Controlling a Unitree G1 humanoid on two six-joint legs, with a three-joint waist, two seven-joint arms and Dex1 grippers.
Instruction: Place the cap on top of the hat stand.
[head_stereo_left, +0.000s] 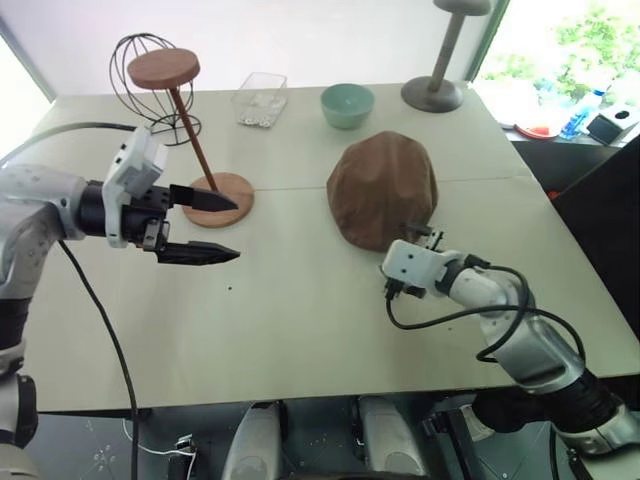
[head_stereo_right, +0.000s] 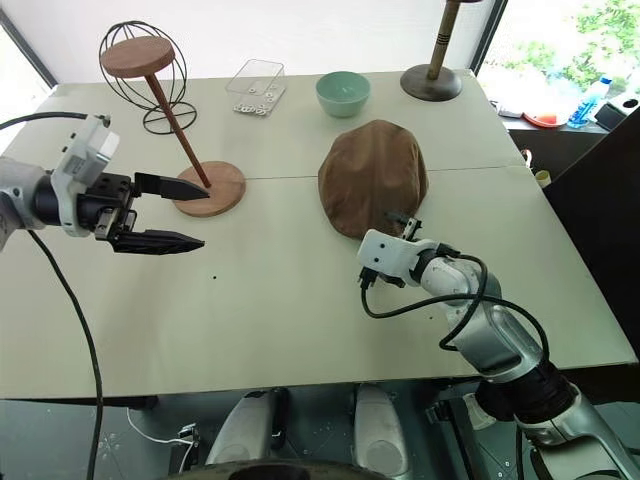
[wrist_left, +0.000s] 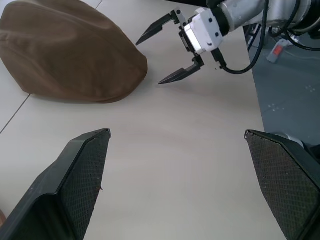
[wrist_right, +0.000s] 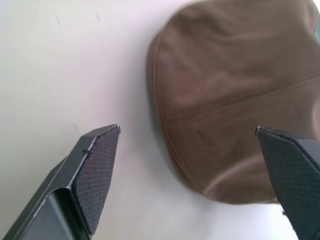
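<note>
Already at the cap's edge

Nearest, the right gripper (wrist_left: 167, 52) sits released, fingers spread wide at the near rim of the brown flat cap (head_stereo_left: 383, 187), which lies on the table (head_stereo_left: 300, 330). Leftward, the left gripper (head_stereo_left: 212, 227) hangs open beside the wooden hat stand (head_stereo_left: 186, 120).

pale table (head_stereo_left: 300, 330) before bright windows (head_stereo_left: 560, 40), daylight outside.
</note>
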